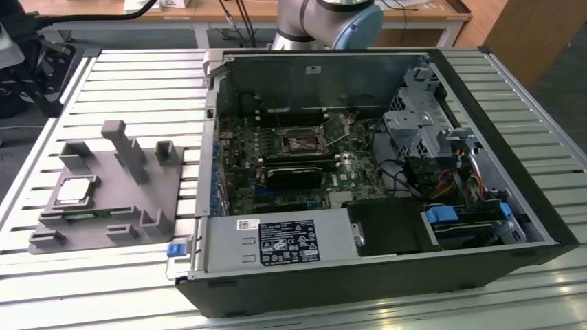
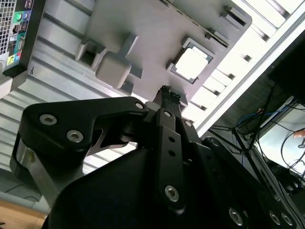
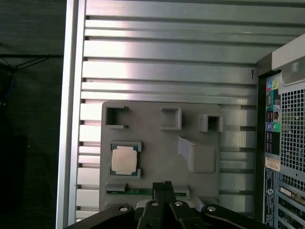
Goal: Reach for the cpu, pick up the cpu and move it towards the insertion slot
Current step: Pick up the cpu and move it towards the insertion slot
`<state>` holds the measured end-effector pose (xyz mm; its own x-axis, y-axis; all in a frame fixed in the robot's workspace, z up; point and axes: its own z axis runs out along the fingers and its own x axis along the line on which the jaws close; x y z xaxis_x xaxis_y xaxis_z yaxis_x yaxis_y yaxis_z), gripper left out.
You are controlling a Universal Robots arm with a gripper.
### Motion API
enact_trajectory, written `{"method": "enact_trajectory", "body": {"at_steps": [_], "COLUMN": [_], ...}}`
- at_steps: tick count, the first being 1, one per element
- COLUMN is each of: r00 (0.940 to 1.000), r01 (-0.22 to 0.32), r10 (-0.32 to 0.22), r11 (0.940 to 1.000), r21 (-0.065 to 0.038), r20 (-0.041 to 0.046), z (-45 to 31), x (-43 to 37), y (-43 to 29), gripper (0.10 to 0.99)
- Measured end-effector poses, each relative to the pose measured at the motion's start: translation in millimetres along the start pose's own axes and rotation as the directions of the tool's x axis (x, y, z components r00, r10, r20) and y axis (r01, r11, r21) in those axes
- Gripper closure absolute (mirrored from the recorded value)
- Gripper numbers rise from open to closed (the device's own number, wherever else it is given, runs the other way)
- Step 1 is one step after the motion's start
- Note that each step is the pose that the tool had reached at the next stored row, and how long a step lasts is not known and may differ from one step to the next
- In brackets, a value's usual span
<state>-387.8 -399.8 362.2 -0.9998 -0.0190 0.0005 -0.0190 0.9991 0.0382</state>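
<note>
The robot arm (image 1: 326, 20) stands at the top edge of the exterior view, behind the open computer case (image 1: 367, 282), and is cut off there, so its upper links cannot be followed. In both wrist views the gripper (image 3: 164, 185) (image 2: 166, 90) points down over the grey fixture plate (image 3: 162, 143), its two fingertips pressed together with nothing between them. The cpu (image 3: 124, 161) (image 2: 192, 64) lies flat in a square recess of that plate, near the fingertips but clearly apart from them and untouched. In the exterior view the cpu (image 1: 75, 191) sits low on the exterior view's left, on the slatted aluminium table (image 1: 137, 82). It is well apart from the insertion slot (image 1: 301, 143), a dark square on the motherboard inside the case. The slot's inner detail is too small to make out. The gripper's black body hides the near edge of the plate in both wrist views.
</note>
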Motion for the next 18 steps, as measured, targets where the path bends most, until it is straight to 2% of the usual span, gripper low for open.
{"method": "enact_trajectory", "body": {"at_steps": [18], "r00": [1.0], "r01": [0.0], "r10": [0.0], "r11": [1.0], "r21": [0.0], "r20": [0.0], "z": [0.6], "x": [16.1], "y": [0.3], "gripper": [0.98]}}
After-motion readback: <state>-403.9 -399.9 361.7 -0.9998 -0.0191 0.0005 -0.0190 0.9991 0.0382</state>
